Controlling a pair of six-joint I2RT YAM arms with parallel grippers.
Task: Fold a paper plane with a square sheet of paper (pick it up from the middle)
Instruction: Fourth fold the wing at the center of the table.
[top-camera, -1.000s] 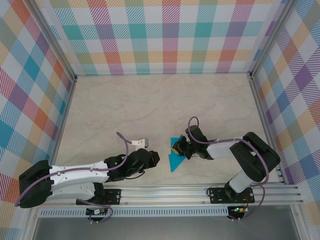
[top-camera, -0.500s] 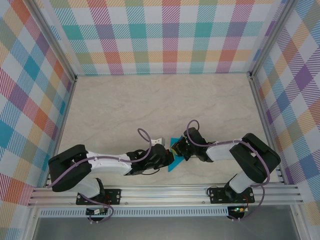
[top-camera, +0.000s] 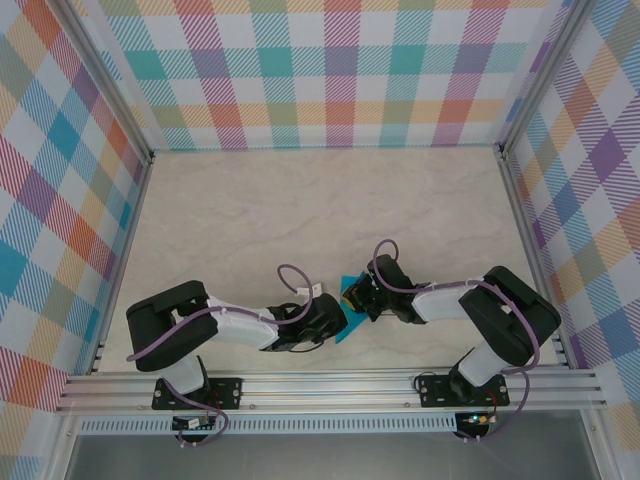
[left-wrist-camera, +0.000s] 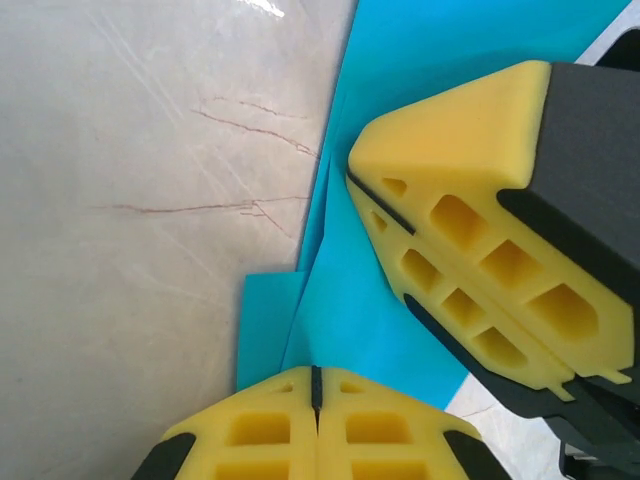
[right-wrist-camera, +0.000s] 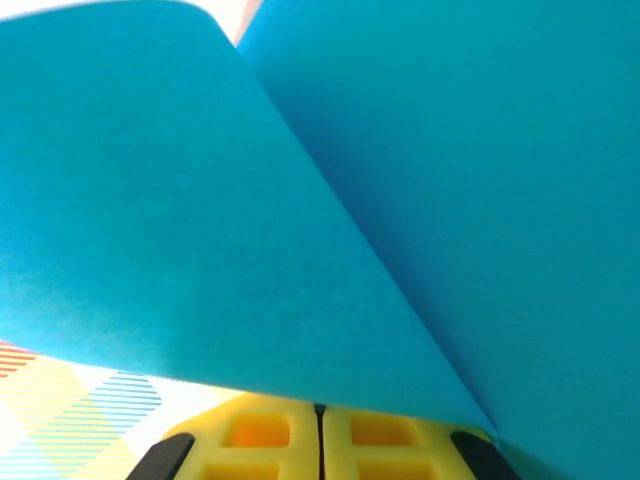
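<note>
Left wrist view: left jaws are sitting pressed together, nothing btwn them, tips over one edge of the sheet of paper (left-wrist-camera: 450, 60), seemingly pinning it down. Right jaws, opposite, are likewise pressed together w/ tips resting on the sheet; can't tell whether a layer is nipped in the seam. Right wrist view is showing the sheet curling up over those shut jaws, so prob. one layer is lifting. Sheet is lying on the table (left-wrist-camera: 130, 200) btwn the two arms, at their grippers.

Handling, as I'm judging it: v. light, thin, floppy, sliding easily on the smooth table, creasing or tearing if dragged. Best hold: pin one part flat, nip a free edge or corner.

Looks: plain teal-blue, matte, no marks, already folded, w/ overlapping straight-edged layers and a small corner peeking out sideways.
</note>
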